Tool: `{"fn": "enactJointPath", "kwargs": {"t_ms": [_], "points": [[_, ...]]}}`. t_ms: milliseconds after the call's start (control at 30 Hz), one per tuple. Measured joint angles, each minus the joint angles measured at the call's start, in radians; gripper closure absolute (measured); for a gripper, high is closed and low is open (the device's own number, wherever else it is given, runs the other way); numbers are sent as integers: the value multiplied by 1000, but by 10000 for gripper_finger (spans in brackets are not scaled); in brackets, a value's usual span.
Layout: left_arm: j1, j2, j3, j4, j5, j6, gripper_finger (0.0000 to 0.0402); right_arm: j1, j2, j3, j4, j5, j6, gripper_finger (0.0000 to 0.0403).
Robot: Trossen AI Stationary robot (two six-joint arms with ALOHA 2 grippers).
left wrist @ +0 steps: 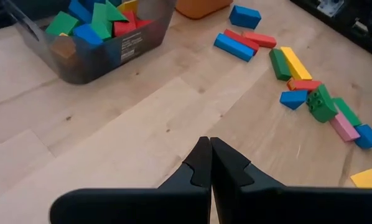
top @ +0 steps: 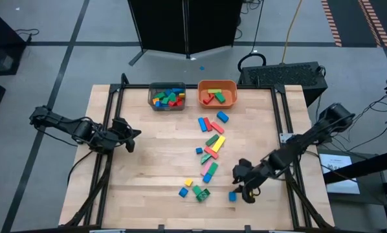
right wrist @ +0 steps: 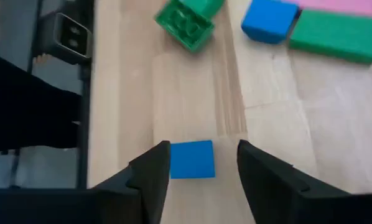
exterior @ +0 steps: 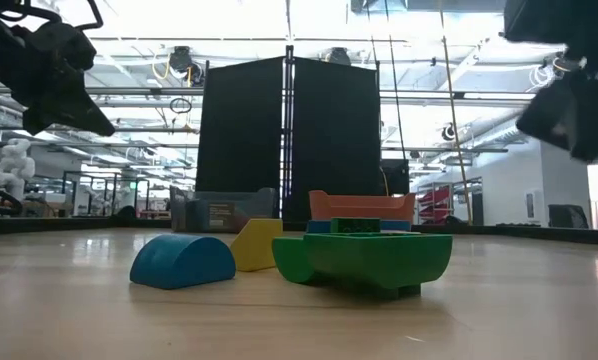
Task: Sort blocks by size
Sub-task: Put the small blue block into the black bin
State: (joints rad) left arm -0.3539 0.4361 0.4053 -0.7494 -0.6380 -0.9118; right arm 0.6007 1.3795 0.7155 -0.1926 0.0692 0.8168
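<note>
Coloured blocks lie in a loose line down the table's middle point(top: 210, 145), with a few more near the front point(top: 193, 189). My right gripper point(right wrist: 201, 165) is open at the front right, its fingers still above the table and short of a small blue cube point(right wrist: 192, 159), which also shows in the high view point(top: 233, 195) lying flat on the table. My left gripper point(left wrist: 209, 163) is shut and empty, above the table's left side point(top: 132, 139). The grey bin point(top: 167, 96) and the orange bin point(top: 217, 92) hold blocks.
The two bins stand at the table's far edge. A green studded block point(right wrist: 186, 22), a blue block point(right wrist: 270, 20) and a green bar point(right wrist: 338, 34) lie just beyond the blue cube. The table's near edge point(right wrist: 93, 93) is close beside my right gripper.
</note>
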Motion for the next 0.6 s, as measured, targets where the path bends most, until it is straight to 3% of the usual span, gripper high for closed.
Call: {"fn": "enactJointPath", "kwargs": {"t_ms": [200, 367, 600], "points": [[0, 3, 0, 0, 0, 1, 401, 27, 90, 0, 102, -22, 30, 141], [0, 2, 0, 2, -1, 1, 401, 44, 114, 2, 181, -15, -103, 64], [0, 2, 0, 7, -2, 1, 401, 43, 125, 1, 137, 18, -70, 38]]}}
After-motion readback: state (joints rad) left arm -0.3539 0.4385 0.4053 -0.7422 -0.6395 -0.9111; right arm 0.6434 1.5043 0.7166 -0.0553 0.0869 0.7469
